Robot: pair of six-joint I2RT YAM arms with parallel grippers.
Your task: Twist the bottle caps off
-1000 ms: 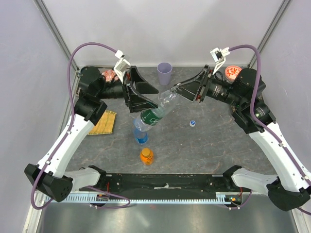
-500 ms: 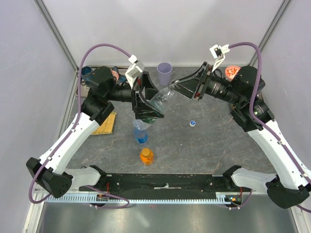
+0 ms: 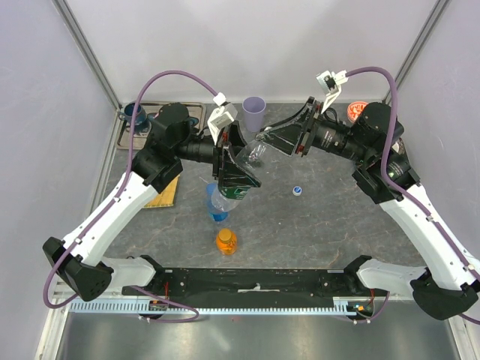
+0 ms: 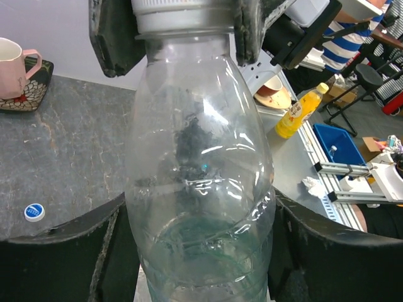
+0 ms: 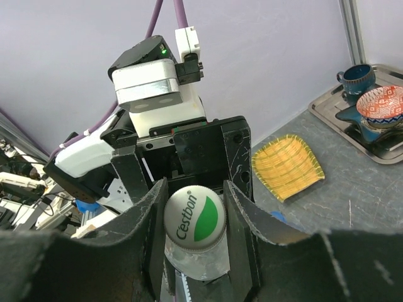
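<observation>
A clear bottle with a green label (image 3: 246,161) hangs tilted in the air between both arms. My left gripper (image 3: 238,178) is closing on its body; in the left wrist view the black fingers (image 4: 327,251) are on both sides of the bottle (image 4: 201,176). My right gripper (image 3: 264,141) is shut on its white and green cap (image 5: 194,220). That cap (image 4: 182,12) also shows at the top of the left wrist view. A blue-label bottle (image 3: 217,206) and a short orange bottle (image 3: 226,241) stand on the table below. One blue cap (image 3: 298,190) lies loose.
A purple cup (image 3: 253,112) stands at the back centre. A yellow woven mat (image 3: 161,191) lies on the left. A tray (image 3: 196,110) with a blue cup (image 3: 135,112) and a patterned bowl is at the back left, and a pink mug at the back right.
My left gripper moved right, came around the bottle's body and began to close on it. The right gripper kept its hold on the cap and shifted slightly left.
</observation>
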